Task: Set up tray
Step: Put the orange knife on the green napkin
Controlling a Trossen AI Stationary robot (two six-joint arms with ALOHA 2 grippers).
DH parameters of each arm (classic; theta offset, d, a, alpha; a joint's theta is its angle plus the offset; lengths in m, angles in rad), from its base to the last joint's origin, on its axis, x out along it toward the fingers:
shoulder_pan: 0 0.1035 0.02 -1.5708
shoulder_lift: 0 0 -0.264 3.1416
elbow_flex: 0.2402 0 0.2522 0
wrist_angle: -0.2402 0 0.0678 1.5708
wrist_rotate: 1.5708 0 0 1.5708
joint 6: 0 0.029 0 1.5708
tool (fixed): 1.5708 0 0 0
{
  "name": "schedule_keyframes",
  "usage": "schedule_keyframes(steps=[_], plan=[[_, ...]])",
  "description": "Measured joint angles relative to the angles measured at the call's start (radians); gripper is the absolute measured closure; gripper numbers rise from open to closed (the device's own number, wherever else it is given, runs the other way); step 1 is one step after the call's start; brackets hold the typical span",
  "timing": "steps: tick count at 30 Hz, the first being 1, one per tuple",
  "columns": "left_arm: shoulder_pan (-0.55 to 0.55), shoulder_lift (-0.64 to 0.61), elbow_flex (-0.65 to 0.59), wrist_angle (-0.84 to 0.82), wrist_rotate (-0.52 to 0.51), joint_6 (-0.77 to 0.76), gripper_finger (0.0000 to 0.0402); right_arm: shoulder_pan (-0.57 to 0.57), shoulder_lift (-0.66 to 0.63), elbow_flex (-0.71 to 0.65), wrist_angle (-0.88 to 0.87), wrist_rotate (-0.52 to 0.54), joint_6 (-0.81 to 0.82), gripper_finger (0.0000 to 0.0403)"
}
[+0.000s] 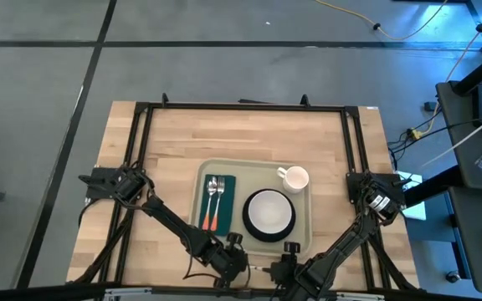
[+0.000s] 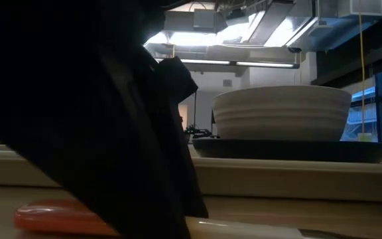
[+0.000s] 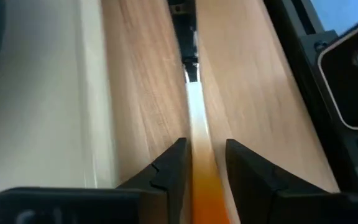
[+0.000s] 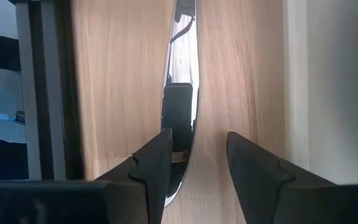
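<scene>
A knife with an orange handle point(image 2: 52, 216) and a shiny blade point(image 4: 182, 62) lies along the table's near edge, in front of the beige tray point(image 1: 253, 171). My left gripper point(image 3: 205, 155) is partly open around the knife's handle end. My right gripper point(image 4: 199, 149) faces it from the right and is open, with the blade passing between its fingers close to one of them. On the tray, two orange-handled utensils point(image 1: 214, 201) lie on a green napkin point(image 1: 227, 188). A white bowl point(image 1: 268, 213) sits on a dark plate, and a white mug point(image 1: 294, 177) stands there too. My left gripper has the knife's orange handle point(image 3: 205, 193) between its two fingers. The fingers slant steeply down and along the knife, coming from the table's left. The blade point(image 3: 194, 106) runs on ahead of them, low over the wood; I cannot tell whether it is lifted clear.
Black frame rails point(image 1: 141, 150) run along the table's left, far and right sides. Bare wood point(image 1: 174, 134) shows between the tray and the rails. In the low view a dark arm point(image 2: 98, 119) fills the left half, in front of the tray's rim point(image 2: 297, 179).
</scene>
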Motion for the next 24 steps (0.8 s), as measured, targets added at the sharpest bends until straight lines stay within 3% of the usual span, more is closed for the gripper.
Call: schedule_keyframes(steps=[8, 24], plan=[[-0.002, 0.007, -0.001, 0.000, -0.029, -0.080, 0.0372, 0.000, 0.000, -0.001, 0.004, -0.002, 0.031, 0.0245], [-0.005, 0.030, 0.003, 0.041, -0.017, -0.172, 0.0374, -0.005, 0.012, 0.099, 0.011, -0.079, 0.169, 0.0245]])
